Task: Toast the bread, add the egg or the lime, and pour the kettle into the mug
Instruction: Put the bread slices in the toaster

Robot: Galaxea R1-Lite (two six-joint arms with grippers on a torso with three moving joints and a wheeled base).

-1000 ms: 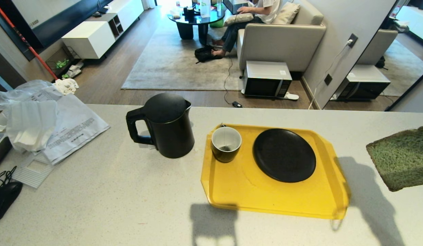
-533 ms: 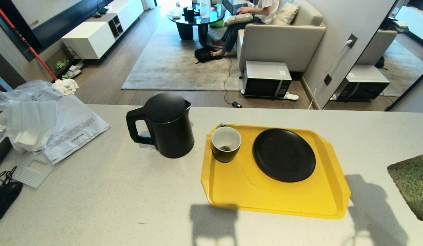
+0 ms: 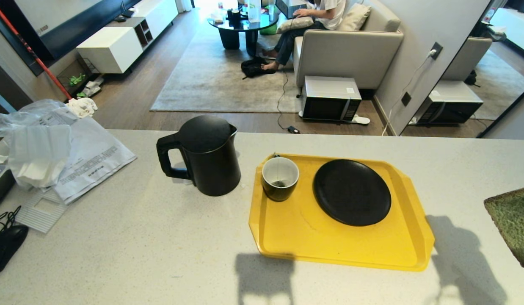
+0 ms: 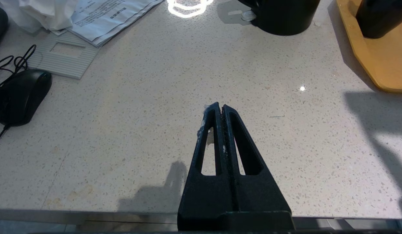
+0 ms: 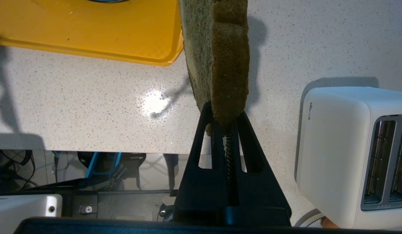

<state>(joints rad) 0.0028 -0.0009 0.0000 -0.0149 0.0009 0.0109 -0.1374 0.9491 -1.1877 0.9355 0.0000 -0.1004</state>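
A slice of pale green bread (image 5: 217, 58) hangs edge-on above the counter, and my right gripper (image 5: 224, 114) is shut on its lower crust. The head view catches only a corner of the bread (image 3: 514, 222) at its right edge. A white toaster (image 5: 347, 152) with open slots stands close beside the held slice. The black kettle (image 3: 209, 156) stands on the counter left of the yellow tray (image 3: 313, 241). On the tray sit the mug (image 3: 279, 178) with a tea-bag string and a black plate (image 3: 351, 191). My left gripper (image 4: 219, 107) hovers shut over bare counter. No lime or egg shows.
Papers and a plastic bag (image 3: 54, 148) lie at the counter's left end, with a black mouse (image 4: 20, 96) and its cord near them. Beyond the counter a person sits on a sofa (image 3: 346, 46), and a microwave (image 3: 329, 98) stands on the floor.
The bread has moved right and down, mostly out of the head view. Its shadow slid right. The left gripper, kettle, mug and tray stayed put.
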